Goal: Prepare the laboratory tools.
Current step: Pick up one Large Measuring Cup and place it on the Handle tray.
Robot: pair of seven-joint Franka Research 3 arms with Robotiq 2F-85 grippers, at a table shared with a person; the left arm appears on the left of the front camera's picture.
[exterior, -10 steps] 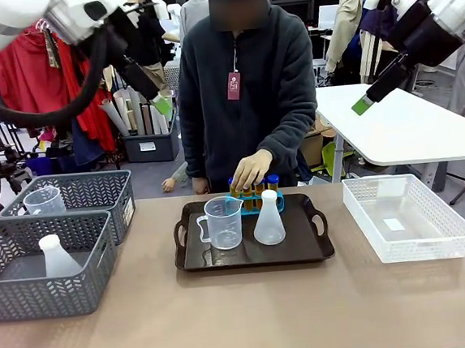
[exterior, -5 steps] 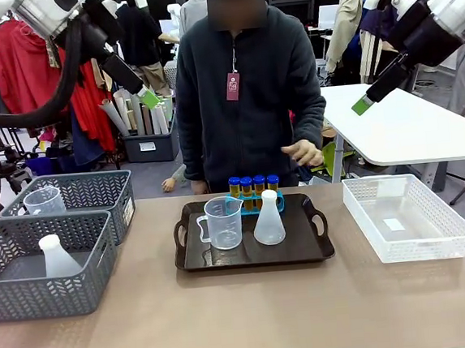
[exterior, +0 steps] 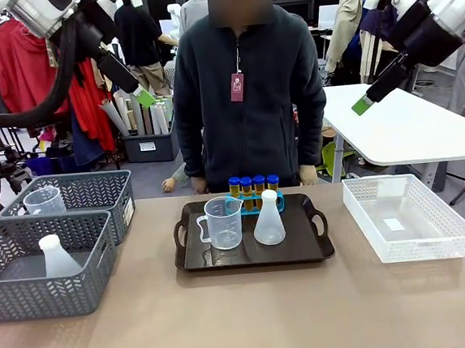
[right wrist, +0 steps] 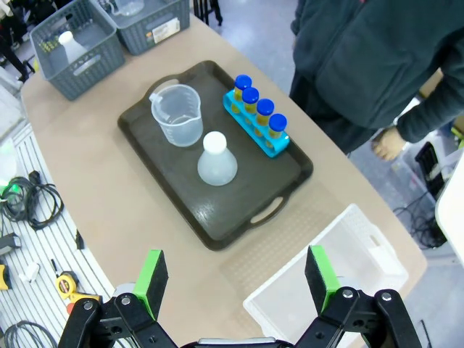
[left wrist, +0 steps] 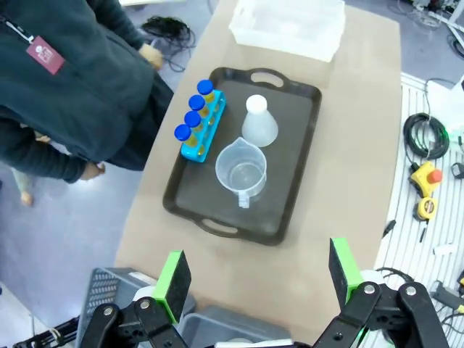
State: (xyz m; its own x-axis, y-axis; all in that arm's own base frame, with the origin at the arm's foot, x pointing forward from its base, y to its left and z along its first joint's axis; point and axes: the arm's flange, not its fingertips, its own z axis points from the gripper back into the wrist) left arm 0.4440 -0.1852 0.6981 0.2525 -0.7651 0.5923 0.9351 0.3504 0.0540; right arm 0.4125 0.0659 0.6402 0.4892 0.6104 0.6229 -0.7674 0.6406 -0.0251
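Blue-capped tubes (exterior: pixel 254 185) in their rack (right wrist: pixel 255 125), a measuring beaker (exterior: pixel 223 223) and a conical flask (exterior: pixel 268 218) sit on a dark tray (exterior: pixel 316 248) mid-desk; both grippers (left wrist: pixel 254 279) (right wrist: pixel 235 279) hover high, jaws wide and empty

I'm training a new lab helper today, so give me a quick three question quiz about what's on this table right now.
1. How many blue-capped tubes stand in the blue rack?
2. True or false: the conical flask lies tipped over on the tray.
3. Which stands nearer the white mesh bin: A, measuring beaker, or B, the flask?

Key: 1. Four. 2. False, it stands upright. 3. B.
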